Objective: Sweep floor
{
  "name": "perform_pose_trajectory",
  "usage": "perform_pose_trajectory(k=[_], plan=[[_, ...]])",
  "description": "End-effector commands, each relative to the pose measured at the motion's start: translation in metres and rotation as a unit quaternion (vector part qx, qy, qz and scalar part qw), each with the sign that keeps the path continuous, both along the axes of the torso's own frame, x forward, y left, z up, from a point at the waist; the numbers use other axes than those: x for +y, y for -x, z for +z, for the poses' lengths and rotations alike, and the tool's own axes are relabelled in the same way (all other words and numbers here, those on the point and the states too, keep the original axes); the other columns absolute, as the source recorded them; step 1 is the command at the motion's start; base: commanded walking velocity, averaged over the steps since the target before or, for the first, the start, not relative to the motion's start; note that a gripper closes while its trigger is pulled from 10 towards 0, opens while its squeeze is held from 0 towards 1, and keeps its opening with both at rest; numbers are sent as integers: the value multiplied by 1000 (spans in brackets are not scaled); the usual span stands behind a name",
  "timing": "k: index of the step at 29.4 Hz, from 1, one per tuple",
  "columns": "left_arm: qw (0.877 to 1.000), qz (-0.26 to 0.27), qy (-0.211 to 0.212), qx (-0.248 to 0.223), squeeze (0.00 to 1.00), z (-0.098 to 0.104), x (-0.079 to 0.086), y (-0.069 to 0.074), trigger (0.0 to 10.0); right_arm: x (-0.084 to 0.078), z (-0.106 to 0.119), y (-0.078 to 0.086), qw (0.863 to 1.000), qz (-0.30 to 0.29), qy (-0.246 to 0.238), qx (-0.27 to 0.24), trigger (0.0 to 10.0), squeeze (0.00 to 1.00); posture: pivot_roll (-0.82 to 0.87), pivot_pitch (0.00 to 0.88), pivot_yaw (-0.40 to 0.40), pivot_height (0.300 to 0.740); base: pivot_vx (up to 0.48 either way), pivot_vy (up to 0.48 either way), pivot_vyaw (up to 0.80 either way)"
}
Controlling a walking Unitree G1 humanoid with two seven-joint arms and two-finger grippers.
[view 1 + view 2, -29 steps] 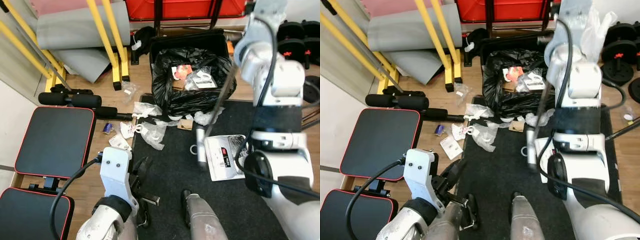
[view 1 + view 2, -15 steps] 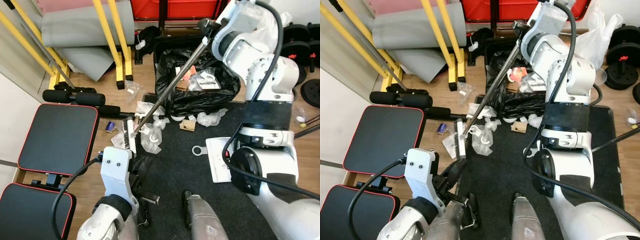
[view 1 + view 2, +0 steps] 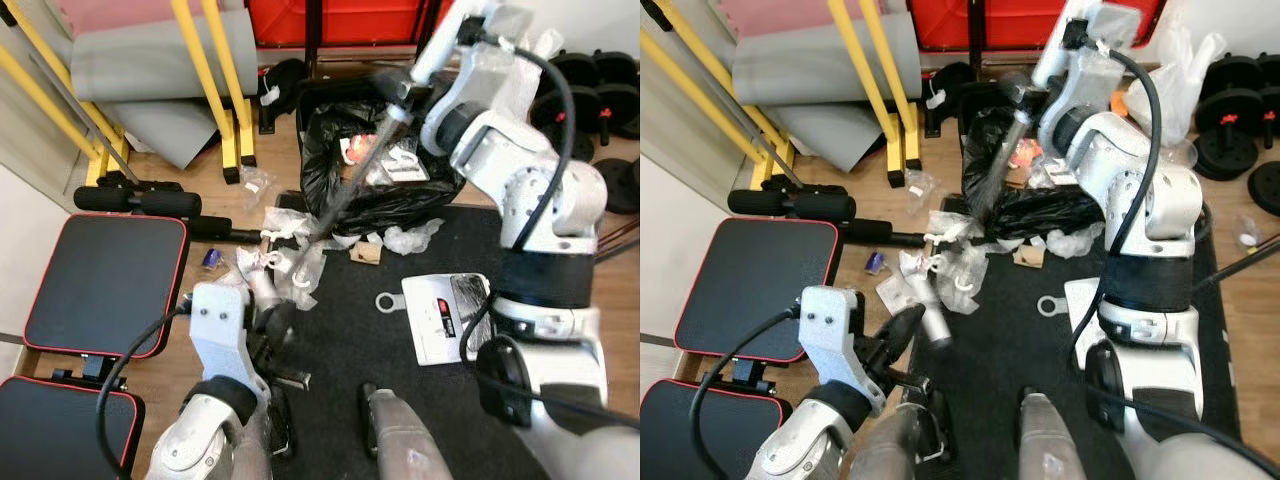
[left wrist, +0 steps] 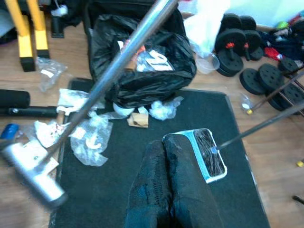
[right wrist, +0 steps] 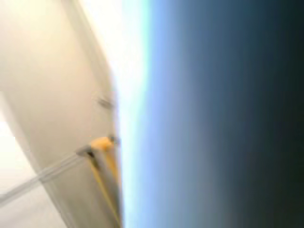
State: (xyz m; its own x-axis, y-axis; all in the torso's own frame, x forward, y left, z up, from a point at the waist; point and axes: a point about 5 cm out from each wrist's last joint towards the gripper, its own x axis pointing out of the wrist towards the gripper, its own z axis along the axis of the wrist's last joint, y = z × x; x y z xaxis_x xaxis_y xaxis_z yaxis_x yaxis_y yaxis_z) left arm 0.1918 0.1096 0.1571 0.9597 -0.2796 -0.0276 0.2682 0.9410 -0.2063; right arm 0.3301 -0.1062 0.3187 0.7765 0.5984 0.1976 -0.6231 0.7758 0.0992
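Note:
My right gripper is raised above the black bin bag and shut on the top of the broom handle. The handle slants down to a blurred grey broom head among several clear plastic wrappers at the mat's left edge. My left gripper hangs low beside that head, its fingers pressed together on nothing. On the black mat lies a white dustpan, partly hidden by my right arm.
A scrap of cardboard and the looped end of the dustpan's grey handle lie on the mat. A black bench with red trim stands left, with yellow frame legs and grey mats behind it. Weight plates sit at the right.
The broom head swung from beside the dustpan leftwards across the mat to the wrappers, then nearer my left gripper. The right arm rose and leaned over the bin bag.

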Motion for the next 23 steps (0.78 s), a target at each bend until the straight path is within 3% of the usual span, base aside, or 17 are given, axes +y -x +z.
perform_pose_trajectory(k=[1, 10, 17, 23], plan=[[1000, 21, 3, 15, 0, -7, 6, 0, 10000, 6, 2, 11, 999, 25, 23, -31, 10000, 0, -151, 200, -18, 740, 0, 0, 0], [998, 58, 21, -2, 0, -6, 19, -13, 10000, 21, -23, 34, 992, 59, 82, -70, 10000, 0, -164, 147, -13, 740, 0, -67, 0], [998, 58, 25, -5, 0, -7, 20, -16, 10000, 23, -32, 36, 995, 42, 74, -54, 10000, 0, -161, 137, -11, 740, 0, -324, 0], [998, 54, 25, -4, 0, -9, 21, -17, 10000, 20, -37, 32, 996, -12, 71, -49, 10000, 0, -156, 110, 3, 740, 0, -325, 0]])
